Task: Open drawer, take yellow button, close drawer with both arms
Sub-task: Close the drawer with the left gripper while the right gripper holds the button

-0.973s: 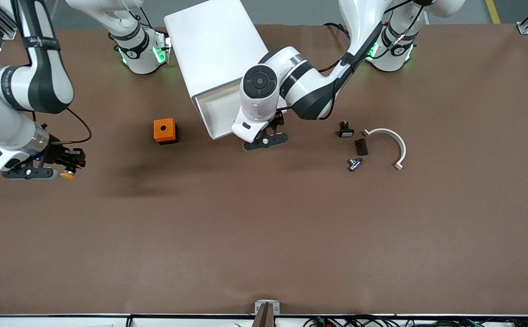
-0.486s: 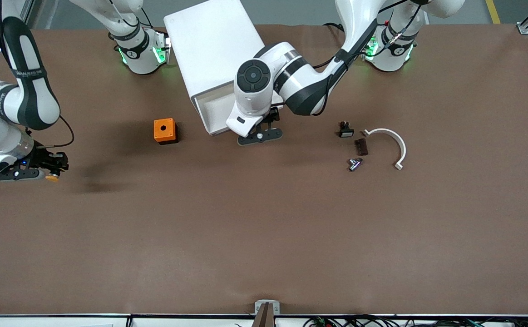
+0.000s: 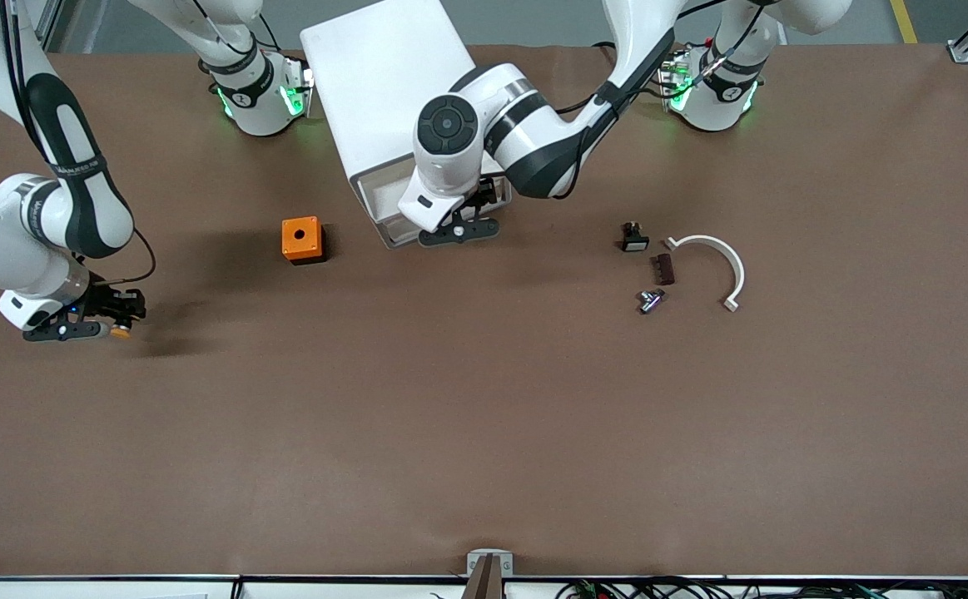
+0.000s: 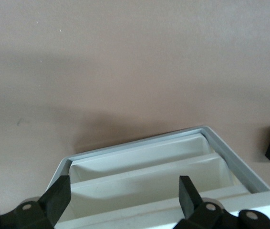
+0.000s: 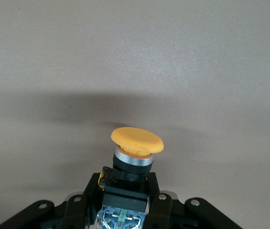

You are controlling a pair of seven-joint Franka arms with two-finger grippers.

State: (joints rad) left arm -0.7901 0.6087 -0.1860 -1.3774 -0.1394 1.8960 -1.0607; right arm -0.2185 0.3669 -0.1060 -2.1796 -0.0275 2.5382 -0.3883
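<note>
The white cabinet [image 3: 392, 83] stands between the arms' bases, and its top drawer [image 3: 384, 212] is pulled partly out. My left gripper [image 3: 460, 232] hangs at the drawer's front edge. In the left wrist view this gripper [image 4: 123, 195] is open, its fingers [image 4: 58, 198] spread over the drawer's white inside [image 4: 144, 164] with nothing between them. My right gripper [image 3: 88, 326] is low over the table near the right arm's end. It is shut on the black body of the button [image 5: 137, 143], whose round orange cap [image 3: 121, 333] points outward.
An orange square box with a hole [image 3: 302, 240] sits on the table beside the cabinet, toward the right arm's end. Toward the left arm's end lie a small black part with a white face [image 3: 634, 239], a dark brown piece [image 3: 662, 269], a metal piece [image 3: 651, 300] and a white curved strip [image 3: 721, 258].
My left gripper has moved in toward the cabinet along the drawer's front. My right gripper, with the button in it, has shifted toward the right arm's end of the table and sunk lower.
</note>
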